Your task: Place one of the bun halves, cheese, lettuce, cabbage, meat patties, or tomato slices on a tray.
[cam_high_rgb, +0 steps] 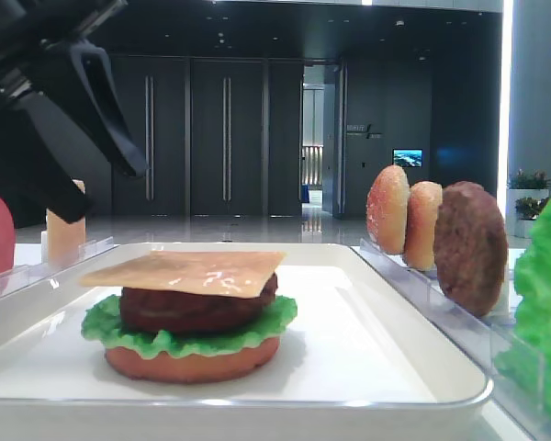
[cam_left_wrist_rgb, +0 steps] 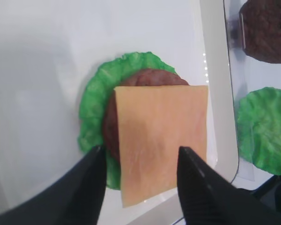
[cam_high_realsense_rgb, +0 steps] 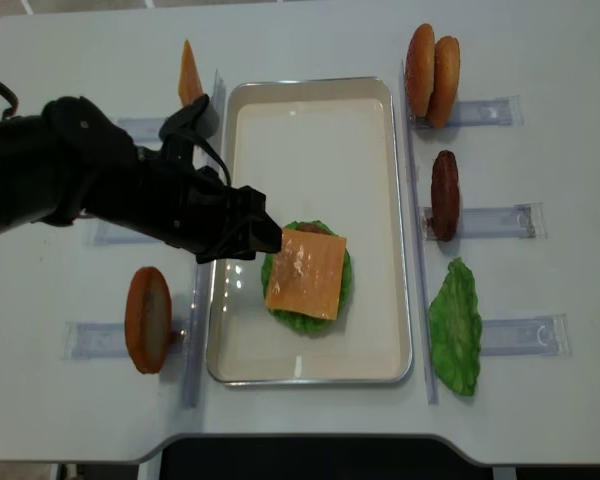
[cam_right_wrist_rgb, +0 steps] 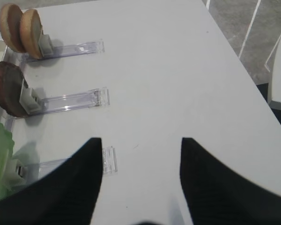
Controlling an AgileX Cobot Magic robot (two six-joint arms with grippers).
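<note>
On the white tray [cam_high_realsense_rgb: 310, 110] stands a stack: a bun half [cam_high_rgb: 193, 363] at the bottom, then green lettuce [cam_high_rgb: 179, 342], a meat patty [cam_high_rgb: 188, 310], and a square cheese slice [cam_high_realsense_rgb: 306, 272] lying flat on top. The cheese [cam_left_wrist_rgb: 161, 140] overhangs the patty toward the tray rim. My left gripper [cam_left_wrist_rgb: 139, 152] hangs open above the stack's left edge, its fingers apart and holding nothing. In the overhead view the left gripper [cam_high_realsense_rgb: 255, 232] reaches in from the left. My right gripper [cam_right_wrist_rgb: 141, 140] is open over bare table.
Clear holders flank the tray. On the right stand two bun halves [cam_high_realsense_rgb: 432, 68], a patty [cam_high_realsense_rgb: 445, 195] and a lettuce leaf [cam_high_realsense_rgb: 455, 325]. On the left stand another cheese slice [cam_high_realsense_rgb: 189, 72] and a tomato slice [cam_high_realsense_rgb: 148, 318]. The table edge runs near the front.
</note>
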